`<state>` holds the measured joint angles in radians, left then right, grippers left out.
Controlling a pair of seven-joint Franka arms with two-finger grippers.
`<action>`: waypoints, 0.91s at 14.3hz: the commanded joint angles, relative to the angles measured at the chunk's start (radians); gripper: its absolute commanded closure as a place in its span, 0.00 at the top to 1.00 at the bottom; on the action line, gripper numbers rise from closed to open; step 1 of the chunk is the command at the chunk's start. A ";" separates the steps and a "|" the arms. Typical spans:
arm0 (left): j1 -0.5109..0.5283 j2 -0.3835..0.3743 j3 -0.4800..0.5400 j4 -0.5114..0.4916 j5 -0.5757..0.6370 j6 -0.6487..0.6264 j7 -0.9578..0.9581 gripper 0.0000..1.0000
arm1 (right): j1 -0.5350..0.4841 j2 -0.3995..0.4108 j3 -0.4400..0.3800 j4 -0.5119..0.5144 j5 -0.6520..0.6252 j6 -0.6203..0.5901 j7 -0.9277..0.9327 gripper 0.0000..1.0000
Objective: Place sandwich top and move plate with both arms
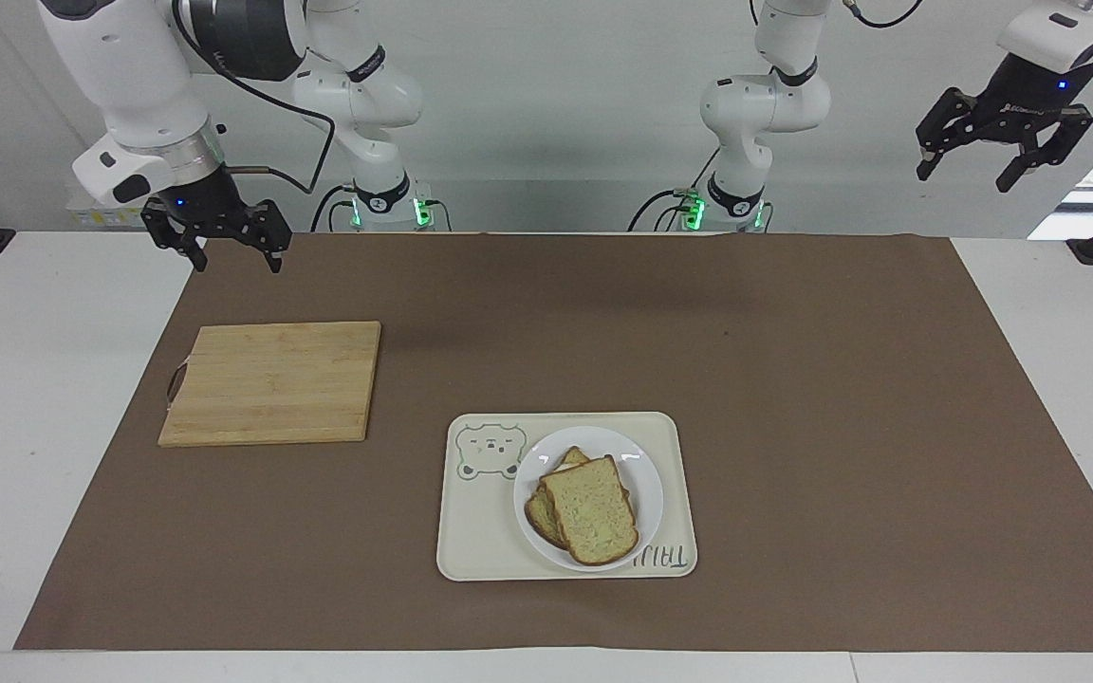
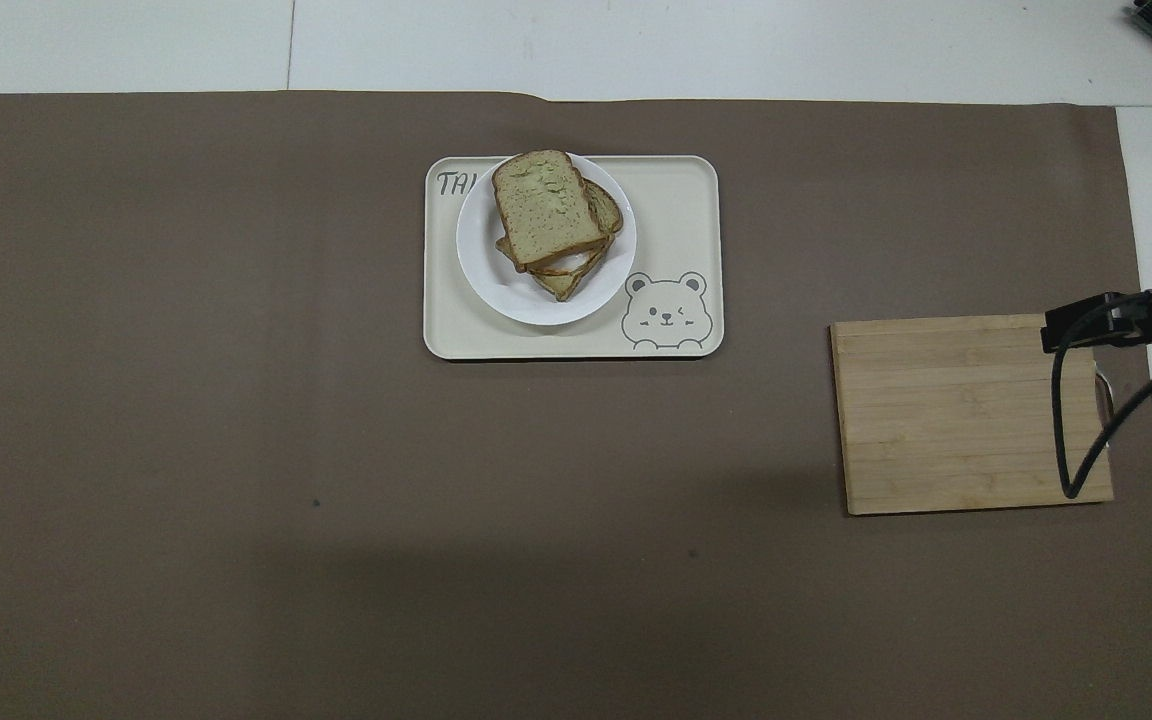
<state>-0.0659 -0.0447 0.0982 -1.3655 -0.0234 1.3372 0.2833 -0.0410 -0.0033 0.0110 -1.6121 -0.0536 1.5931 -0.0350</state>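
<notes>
- Both grippers, left gripper and right gripper, hang with fingers wide, empty
- You'd bring them down evenly onto opposite rims of the plate, sandwich top already on

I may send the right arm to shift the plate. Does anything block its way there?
Probably not. The right gripper hangs open above the mat; only the flat cutting board lies between it and the plate.

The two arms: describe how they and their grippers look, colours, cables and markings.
Both arms are white, rounded, jointed tubes with dark bands at the joints and green lights at their bases. The right gripper is black and claw-like, with a small blue light above it and a black cable looping along the arm. The left gripper is also black, with white lettering, a blue light and a white housing on top.
</notes>
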 commanded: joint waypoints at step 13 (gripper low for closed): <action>-0.026 -0.089 0.020 -0.260 0.030 0.134 -0.038 1.00 | -0.003 0.014 0.006 0.024 -0.006 -0.021 0.015 1.00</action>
<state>-0.0742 -0.0758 0.1148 -1.5327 -0.0171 1.4235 0.2749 -0.0410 -0.0032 0.0110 -1.6121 -0.0536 1.5931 -0.0350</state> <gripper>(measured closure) 0.000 0.000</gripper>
